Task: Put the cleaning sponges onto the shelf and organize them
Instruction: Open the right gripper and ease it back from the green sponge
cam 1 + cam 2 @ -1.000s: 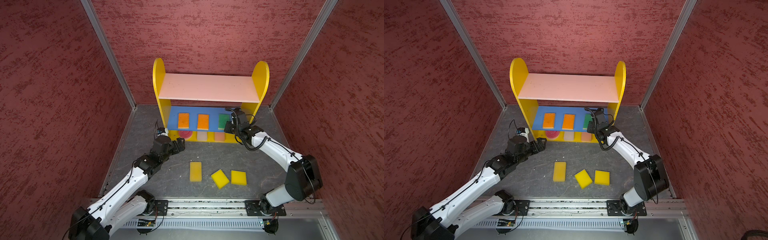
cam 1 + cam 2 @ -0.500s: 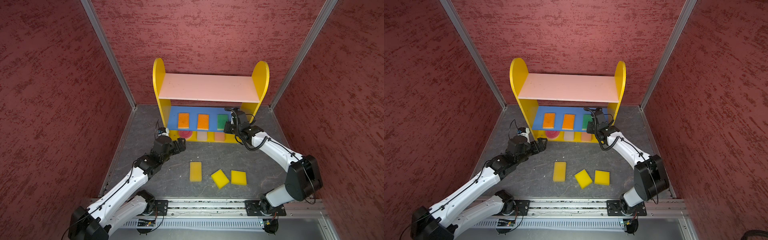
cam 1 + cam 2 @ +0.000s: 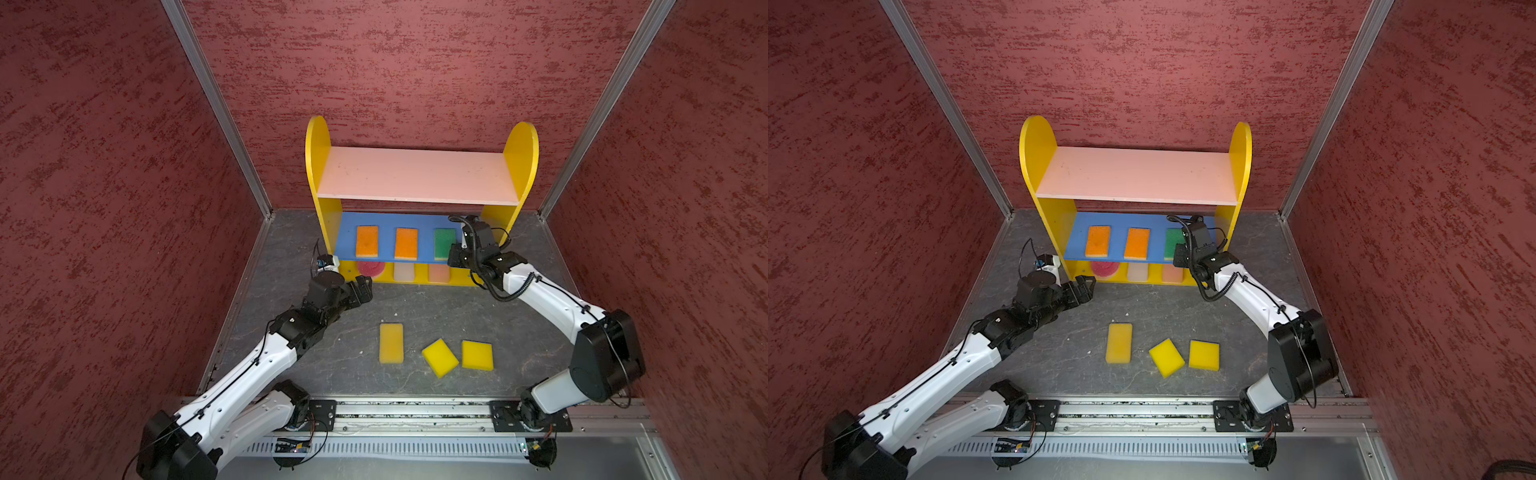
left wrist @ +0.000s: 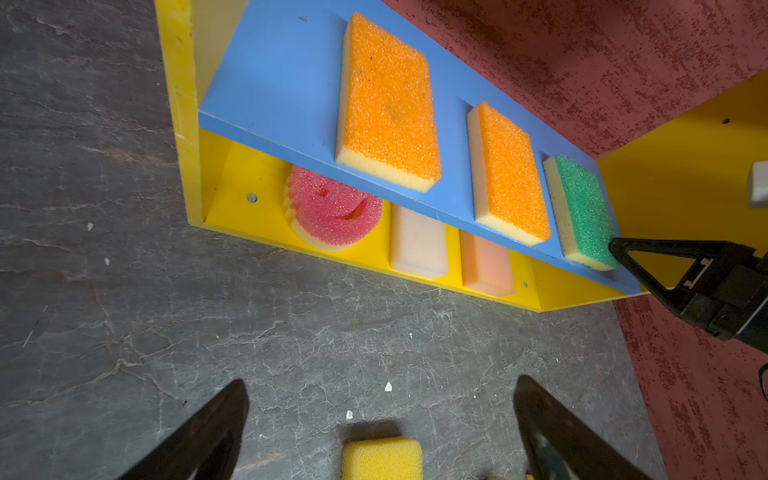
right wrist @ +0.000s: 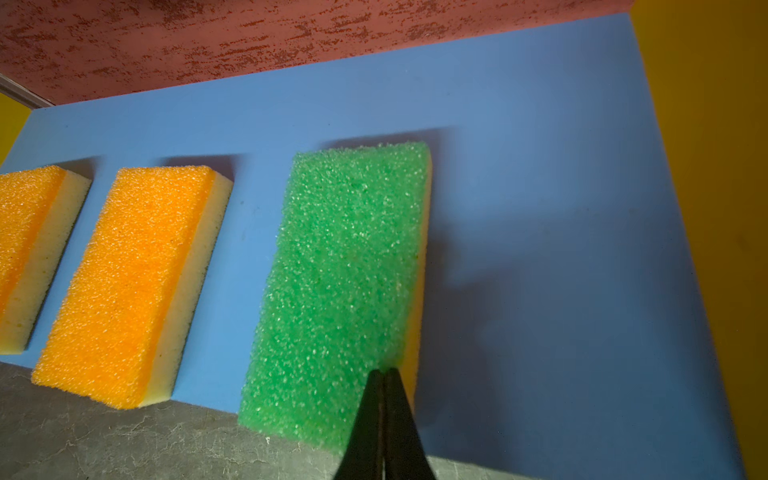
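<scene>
Shelf: my reference point, standing upright.
Left gripper: I see its jaws spread wide and empty, just before the shelf's left side panel.
Right gripper: pinched together, tips at the green sponge on the shelf's blue board.
Yellow sponges: three on the floor before the shelf.

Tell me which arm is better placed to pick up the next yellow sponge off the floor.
Left, probably. The left gripper is open and empty, and a yellow sponge shows between its fingers in its wrist view. The right gripper is shut, its tip at the green sponge on the blue board.
</scene>
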You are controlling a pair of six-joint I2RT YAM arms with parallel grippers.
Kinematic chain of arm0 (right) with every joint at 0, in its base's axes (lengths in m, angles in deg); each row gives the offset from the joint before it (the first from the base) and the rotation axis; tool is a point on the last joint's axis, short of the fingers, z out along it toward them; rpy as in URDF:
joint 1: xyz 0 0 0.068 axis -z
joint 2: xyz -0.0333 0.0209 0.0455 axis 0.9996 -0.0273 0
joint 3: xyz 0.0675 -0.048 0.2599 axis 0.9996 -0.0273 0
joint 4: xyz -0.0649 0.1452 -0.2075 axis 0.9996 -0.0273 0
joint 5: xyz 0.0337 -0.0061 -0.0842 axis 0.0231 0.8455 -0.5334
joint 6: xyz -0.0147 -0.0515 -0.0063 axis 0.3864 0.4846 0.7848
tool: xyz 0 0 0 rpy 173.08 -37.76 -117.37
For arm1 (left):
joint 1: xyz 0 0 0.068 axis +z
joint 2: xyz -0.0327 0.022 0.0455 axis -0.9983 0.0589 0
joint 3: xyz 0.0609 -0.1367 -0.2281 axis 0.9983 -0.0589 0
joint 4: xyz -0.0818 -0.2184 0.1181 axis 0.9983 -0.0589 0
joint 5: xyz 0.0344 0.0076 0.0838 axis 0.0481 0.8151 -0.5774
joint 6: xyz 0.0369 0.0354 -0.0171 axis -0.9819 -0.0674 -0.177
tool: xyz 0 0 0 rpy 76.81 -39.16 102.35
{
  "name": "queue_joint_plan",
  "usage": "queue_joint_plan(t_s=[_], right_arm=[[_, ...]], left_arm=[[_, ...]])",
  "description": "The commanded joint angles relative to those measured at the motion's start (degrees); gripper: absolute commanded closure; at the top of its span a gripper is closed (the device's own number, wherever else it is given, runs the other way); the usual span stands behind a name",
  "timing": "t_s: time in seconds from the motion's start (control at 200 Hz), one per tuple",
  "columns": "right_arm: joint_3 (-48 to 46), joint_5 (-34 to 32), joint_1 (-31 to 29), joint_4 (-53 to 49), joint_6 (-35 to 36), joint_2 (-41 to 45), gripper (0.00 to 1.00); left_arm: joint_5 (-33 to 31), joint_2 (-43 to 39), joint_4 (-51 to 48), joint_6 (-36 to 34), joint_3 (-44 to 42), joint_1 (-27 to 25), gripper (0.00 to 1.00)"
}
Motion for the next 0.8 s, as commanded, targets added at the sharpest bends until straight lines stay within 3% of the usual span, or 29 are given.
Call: queue_joint_plan(t_s=[0.0,0.791], right_arm=[[0.3,-0.2,0.2,0.7,0.5,0.0,0.97],[0.0,-2.1,0.2,-0.1,-1.7,1.8,0.76]], left_arm=[[-1.0,0.3,0.0,-0.1,1.5,-0.4,0.01],[-1.1,2.0,0.7,0.0,2.1,-1.0,0.01]])
